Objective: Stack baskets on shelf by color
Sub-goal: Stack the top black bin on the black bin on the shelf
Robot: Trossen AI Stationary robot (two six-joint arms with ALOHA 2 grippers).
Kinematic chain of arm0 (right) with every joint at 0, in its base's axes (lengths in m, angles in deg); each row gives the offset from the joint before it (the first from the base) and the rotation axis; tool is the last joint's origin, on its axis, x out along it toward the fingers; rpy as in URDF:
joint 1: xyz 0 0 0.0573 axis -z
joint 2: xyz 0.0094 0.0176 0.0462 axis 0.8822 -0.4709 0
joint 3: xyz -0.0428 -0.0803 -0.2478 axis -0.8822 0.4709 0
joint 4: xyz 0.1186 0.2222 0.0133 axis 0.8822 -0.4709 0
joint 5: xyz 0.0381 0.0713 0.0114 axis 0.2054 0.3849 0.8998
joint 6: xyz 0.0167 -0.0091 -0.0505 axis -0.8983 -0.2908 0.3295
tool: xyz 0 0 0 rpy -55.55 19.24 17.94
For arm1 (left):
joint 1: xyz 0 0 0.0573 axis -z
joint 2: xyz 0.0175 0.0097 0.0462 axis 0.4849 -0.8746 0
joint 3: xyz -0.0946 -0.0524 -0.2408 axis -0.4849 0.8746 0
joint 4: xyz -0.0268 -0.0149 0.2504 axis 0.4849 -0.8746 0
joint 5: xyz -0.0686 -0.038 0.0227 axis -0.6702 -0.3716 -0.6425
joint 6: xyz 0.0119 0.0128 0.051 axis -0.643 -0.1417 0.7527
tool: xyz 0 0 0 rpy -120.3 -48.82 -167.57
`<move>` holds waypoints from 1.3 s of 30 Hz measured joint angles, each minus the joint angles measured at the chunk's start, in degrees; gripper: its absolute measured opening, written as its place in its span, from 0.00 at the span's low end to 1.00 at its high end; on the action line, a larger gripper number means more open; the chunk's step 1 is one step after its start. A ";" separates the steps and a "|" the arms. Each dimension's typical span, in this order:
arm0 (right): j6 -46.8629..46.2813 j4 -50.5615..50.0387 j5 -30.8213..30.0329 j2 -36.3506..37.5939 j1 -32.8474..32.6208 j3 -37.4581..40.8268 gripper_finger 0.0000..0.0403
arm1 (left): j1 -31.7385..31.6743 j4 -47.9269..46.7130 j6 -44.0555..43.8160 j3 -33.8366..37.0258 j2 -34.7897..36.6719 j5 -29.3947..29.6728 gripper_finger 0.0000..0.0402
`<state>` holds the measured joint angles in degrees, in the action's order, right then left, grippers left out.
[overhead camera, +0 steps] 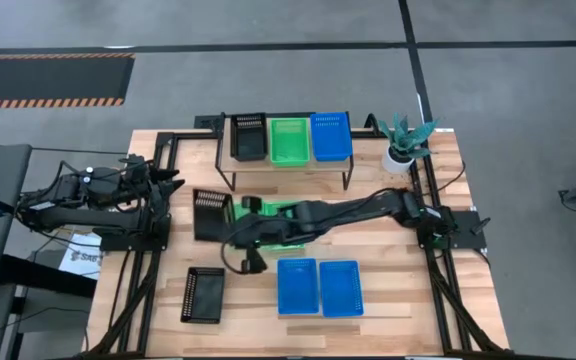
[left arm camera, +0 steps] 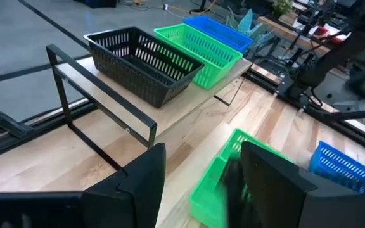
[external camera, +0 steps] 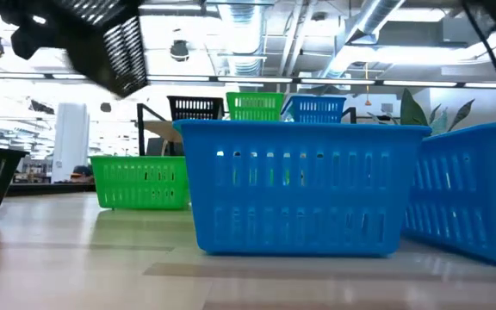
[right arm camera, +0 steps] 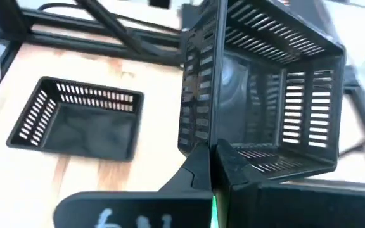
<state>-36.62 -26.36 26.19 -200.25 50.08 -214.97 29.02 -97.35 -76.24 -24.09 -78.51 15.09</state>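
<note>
A black basket [overhead camera: 248,137], a green basket [overhead camera: 289,140] and a blue basket [overhead camera: 330,136] stand side by side on the shelf [overhead camera: 288,164] at the table's far side. My right gripper [overhead camera: 226,222] reaches across to the table's left half and is shut on a second black basket [overhead camera: 210,212], held tilted above the table; it also shows in the low view [external camera: 102,39]. A green basket [overhead camera: 273,213] lies under the right arm. A third black basket [overhead camera: 203,294] and two blue baskets [overhead camera: 297,287] [overhead camera: 339,288] rest on the table near the front. My left gripper [left arm camera: 201,190] is open and empty at the left. My right gripper pinches one side wall of the black basket at its rim [right arm camera: 209,136], one finger inside and one outside. The basket is lifted clear of the table and tilted, with its opening facing mostly upward.
A potted plant [overhead camera: 406,140] stands at the far right by the shelf. Black metal frame rails [overhead camera: 133,290] run along both sides of the table. Papers [overhead camera: 80,255] lie beside the left arm's base.
</note>
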 joint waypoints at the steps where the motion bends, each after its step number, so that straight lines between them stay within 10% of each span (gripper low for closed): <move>1: 0.00 -1.65 -1.43 1.46 -0.30 0.00 0.00 | 0.00 -0.04 0.13 0.00 0.00 -0.01 0.48; 12: 10.86 -10.64 -21.63 11.02 0.46 -0.07 0.00 | 0.02 0.44 1.73 0.00 0.00 1.08 0.48; 39: 32.20 -12.07 -13.51 5.97 20.94 0.63 0.01 | 0.00 -0.08 3.48 0.00 -0.02 3.32 0.48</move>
<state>-4.42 -38.43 12.68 -194.28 71.01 -214.33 29.02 -97.43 -72.76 -24.09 -78.53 18.41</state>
